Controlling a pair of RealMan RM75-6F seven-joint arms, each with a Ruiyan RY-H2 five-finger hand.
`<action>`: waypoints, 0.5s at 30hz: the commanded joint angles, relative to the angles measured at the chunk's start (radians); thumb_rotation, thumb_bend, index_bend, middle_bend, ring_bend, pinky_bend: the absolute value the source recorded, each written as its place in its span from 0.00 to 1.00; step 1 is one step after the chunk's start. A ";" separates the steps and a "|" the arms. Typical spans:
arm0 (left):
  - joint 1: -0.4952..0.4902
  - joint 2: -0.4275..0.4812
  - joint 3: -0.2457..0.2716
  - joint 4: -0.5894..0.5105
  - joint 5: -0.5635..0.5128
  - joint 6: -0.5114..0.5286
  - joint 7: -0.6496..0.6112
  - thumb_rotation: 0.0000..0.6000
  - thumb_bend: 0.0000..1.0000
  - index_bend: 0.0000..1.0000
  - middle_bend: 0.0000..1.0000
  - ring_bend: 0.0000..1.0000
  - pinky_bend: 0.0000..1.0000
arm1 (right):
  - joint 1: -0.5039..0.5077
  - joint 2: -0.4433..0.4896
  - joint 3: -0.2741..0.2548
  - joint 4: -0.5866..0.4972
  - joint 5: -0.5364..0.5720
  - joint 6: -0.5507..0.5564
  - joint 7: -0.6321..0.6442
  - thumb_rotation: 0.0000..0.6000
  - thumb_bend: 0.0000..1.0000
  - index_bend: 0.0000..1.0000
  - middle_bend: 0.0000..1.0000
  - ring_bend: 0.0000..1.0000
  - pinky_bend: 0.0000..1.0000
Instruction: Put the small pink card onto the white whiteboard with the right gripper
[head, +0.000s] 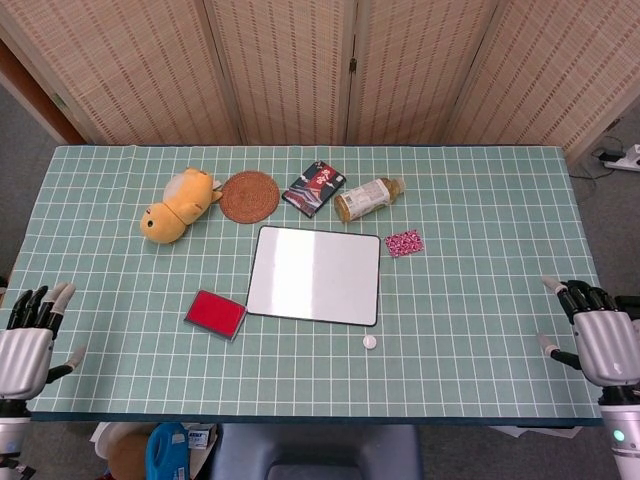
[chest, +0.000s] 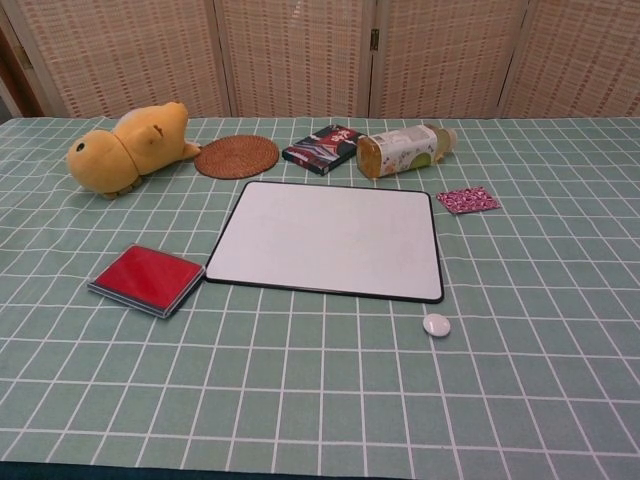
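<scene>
The small pink patterned card (head: 404, 242) (chest: 468, 200) lies flat on the green checked cloth, just right of the whiteboard's far right corner. The white whiteboard (head: 315, 274) (chest: 330, 239), black-rimmed, lies flat mid-table with nothing on it. My right hand (head: 603, 340) hovers at the table's near right corner, fingers apart, holding nothing, far from the card. At the near left corner my left hand (head: 28, 342) is likewise empty with fingers spread. Neither hand shows in the chest view.
A yellow plush toy (head: 177, 205), a woven round coaster (head: 249, 196), a dark packet (head: 314, 188) and a bottle on its side (head: 367, 198) line the far side. A red pad (head: 215, 314) lies left of the board. A small white disc (head: 370, 342) sits near its front right corner.
</scene>
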 joint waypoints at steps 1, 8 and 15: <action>0.001 0.000 0.000 0.002 -0.001 0.000 -0.003 1.00 0.26 0.00 0.00 0.00 0.00 | 0.007 0.005 0.003 -0.006 0.000 -0.006 -0.011 1.00 0.21 0.18 0.27 0.18 0.22; -0.001 0.000 0.000 0.008 0.001 0.000 -0.010 1.00 0.26 0.00 0.00 0.00 0.00 | 0.024 0.009 0.011 -0.022 0.005 -0.026 -0.035 1.00 0.21 0.18 0.29 0.20 0.25; -0.006 0.003 -0.003 0.010 0.001 -0.004 -0.015 1.00 0.26 0.00 0.00 0.00 0.00 | 0.059 0.013 0.037 -0.024 0.033 -0.061 -0.056 1.00 0.21 0.18 0.37 0.31 0.32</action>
